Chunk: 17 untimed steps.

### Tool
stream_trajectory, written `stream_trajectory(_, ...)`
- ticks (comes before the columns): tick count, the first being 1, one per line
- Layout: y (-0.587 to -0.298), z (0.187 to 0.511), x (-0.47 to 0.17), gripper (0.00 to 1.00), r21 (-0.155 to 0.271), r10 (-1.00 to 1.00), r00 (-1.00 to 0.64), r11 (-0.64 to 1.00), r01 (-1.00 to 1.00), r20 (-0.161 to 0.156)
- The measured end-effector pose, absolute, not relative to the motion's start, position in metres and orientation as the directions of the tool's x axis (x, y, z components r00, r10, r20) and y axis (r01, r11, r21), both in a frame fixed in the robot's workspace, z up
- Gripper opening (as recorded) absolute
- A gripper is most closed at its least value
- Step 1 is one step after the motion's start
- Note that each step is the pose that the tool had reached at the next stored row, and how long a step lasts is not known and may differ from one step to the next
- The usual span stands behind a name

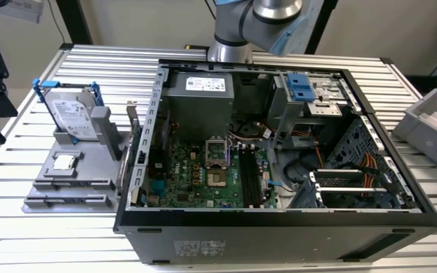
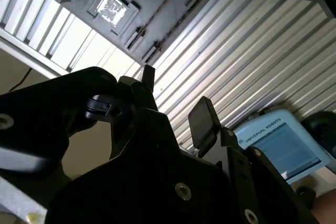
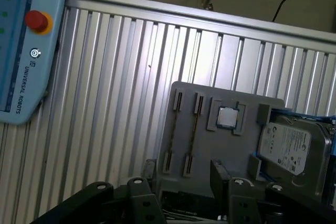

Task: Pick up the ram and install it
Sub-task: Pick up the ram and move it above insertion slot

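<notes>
Your claw is hanging released over the gray tray on the desk, its fingers spread with nothing between them. The ram is standing edge-on, showing as a thin strip, in the tray slot nearer the square chip, with the hard drive sitting beyond it.

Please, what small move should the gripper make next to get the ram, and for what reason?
Probably lower the open gripper toward the grey holder, centred over the long slot nearest the square chip. Its fingers are apart and hold nothing, and the thin strip on edge in that slot looks like the ram, though I cannot be sure.
</notes>
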<state>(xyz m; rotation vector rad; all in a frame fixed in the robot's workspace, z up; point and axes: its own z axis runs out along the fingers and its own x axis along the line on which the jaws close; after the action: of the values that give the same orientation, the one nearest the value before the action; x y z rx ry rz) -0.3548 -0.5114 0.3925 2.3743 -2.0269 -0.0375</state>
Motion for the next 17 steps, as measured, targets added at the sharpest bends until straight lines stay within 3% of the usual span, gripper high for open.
stream_trajectory(17, -0.5115, 0.3885, -0.3547, 1.00, 0.030, -0.997, 0.071, -0.071, -0.997, -0.006)
